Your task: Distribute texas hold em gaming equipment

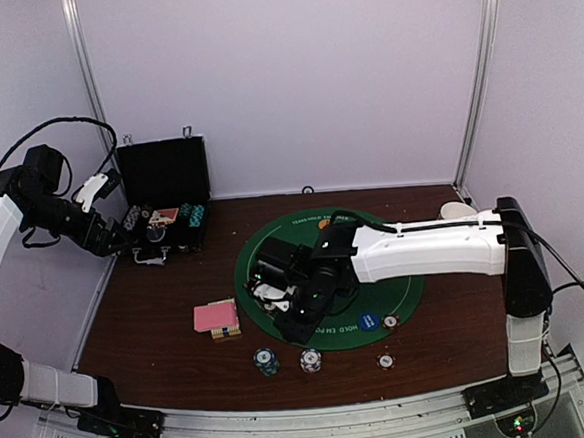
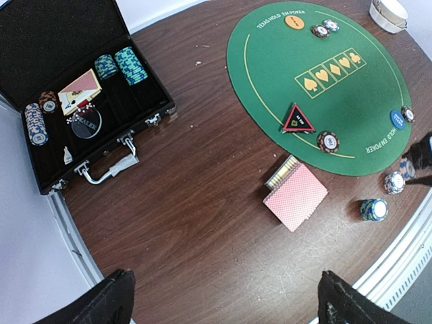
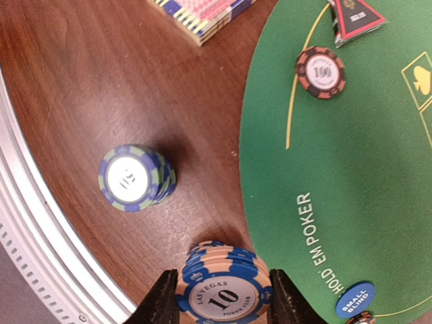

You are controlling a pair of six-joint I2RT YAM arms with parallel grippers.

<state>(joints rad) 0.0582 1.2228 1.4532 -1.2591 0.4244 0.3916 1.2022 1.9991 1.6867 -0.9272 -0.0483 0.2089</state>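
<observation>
My right gripper (image 3: pixel 223 300) is shut on a stack of blue-and-peach "10" poker chips (image 3: pixel 223 287), one finger against each side. Another stack (image 1: pixel 311 360) stands on the wood by the near rim of the green mat (image 1: pixel 386 273). A blue-green chip stack (image 3: pixel 135 179) stands apart, to its left (image 1: pixel 267 360). The pink-backed card deck (image 1: pixel 216 316) lies left of the mat. On the mat are a black-red triangle marker (image 2: pixel 298 119), a red "100" chip (image 3: pixel 320 71), a blue disc (image 3: pixel 355 302) and an orange disc (image 2: pixel 294 21). My left gripper (image 2: pixel 226 304) hangs open, high at the far left.
An open black case (image 1: pixel 162 178) at the back left holds more chips and cards. A white cup (image 1: pixel 458 209) stands at the back right. A single chip (image 1: pixel 386 361) lies near the front edge. A metal rail (image 3: pixel 40 223) borders the near side.
</observation>
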